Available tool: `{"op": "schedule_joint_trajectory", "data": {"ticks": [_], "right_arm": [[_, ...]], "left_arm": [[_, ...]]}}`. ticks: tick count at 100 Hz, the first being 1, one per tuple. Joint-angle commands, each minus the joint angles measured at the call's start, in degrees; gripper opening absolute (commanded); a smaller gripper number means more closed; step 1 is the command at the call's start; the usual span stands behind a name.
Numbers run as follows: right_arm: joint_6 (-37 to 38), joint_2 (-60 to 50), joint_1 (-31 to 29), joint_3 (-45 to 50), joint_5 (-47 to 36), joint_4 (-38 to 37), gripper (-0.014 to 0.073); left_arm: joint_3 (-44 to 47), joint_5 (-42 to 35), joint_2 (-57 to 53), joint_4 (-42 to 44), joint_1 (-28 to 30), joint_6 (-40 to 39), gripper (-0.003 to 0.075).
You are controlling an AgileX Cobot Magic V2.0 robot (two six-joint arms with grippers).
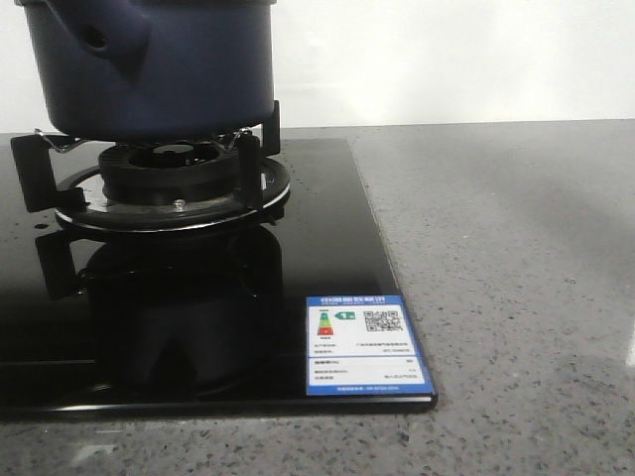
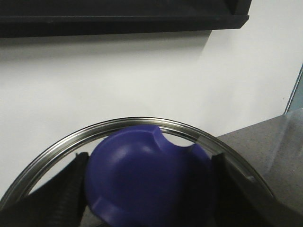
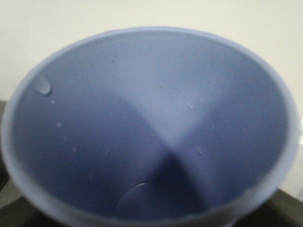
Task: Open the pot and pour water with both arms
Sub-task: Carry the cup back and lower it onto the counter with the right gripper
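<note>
The dark navy pot (image 1: 149, 69) stands on the gas burner (image 1: 174, 178) at the back left, its stubby hollow handle (image 1: 94, 40) facing me; its top is cut off by the frame. Neither arm shows in the front view. In the left wrist view my left gripper (image 2: 149, 189) is shut on the blue knob (image 2: 147, 179) of a glass lid with a steel rim (image 2: 142, 120), seen against the wall. In the right wrist view the inside of the light blue cup (image 3: 151, 94) fills the frame, tilted, with droplets (image 3: 43, 86); it hides my right fingers.
The burner sits in a black glass hob (image 1: 327, 248) with a blue and white label (image 1: 365, 344) at its front right corner. Grey speckled counter (image 1: 516, 297) lies to the right and in front. A white wall is behind; a black ledge (image 2: 123, 19) hangs above.
</note>
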Motion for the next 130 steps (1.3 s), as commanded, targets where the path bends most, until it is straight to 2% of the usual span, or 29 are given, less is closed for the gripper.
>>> {"op": "schedule_joint_trajectory", "data": {"ticks": [1, 20, 45, 71, 130], "right_arm": [[0.76, -1.5, -2.92, 3.93, -10.48, -0.81, 0.0392], [0.76, 3.65, -7.88, 9.96, -24.64, 0.48, 0.0392], [-3.64, 14.31, -9.44, 10.02, -35.89, 0.86, 0.0392], [-9.08, 21.88, -9.44, 10.02, -43.71, 2.66, 0.0392], [-9.64, 22.89, -9.44, 10.02, -42.58, 2.66, 0.0392]], "left_arm": [[-2.11, -0.81, -1.74, -4.3, 0.23, -0.07, 0.036], [-2.11, -0.81, -1.74, -4.3, 0.23, -0.07, 0.036], [-2.11, -0.7, -1.74, -4.3, 0.23, -0.07, 0.036], [-2.11, -0.7, -1.74, -4.3, 0.23, -0.07, 0.036], [-2.11, -0.7, -1.74, -4.3, 0.23, -0.07, 0.036]]}}
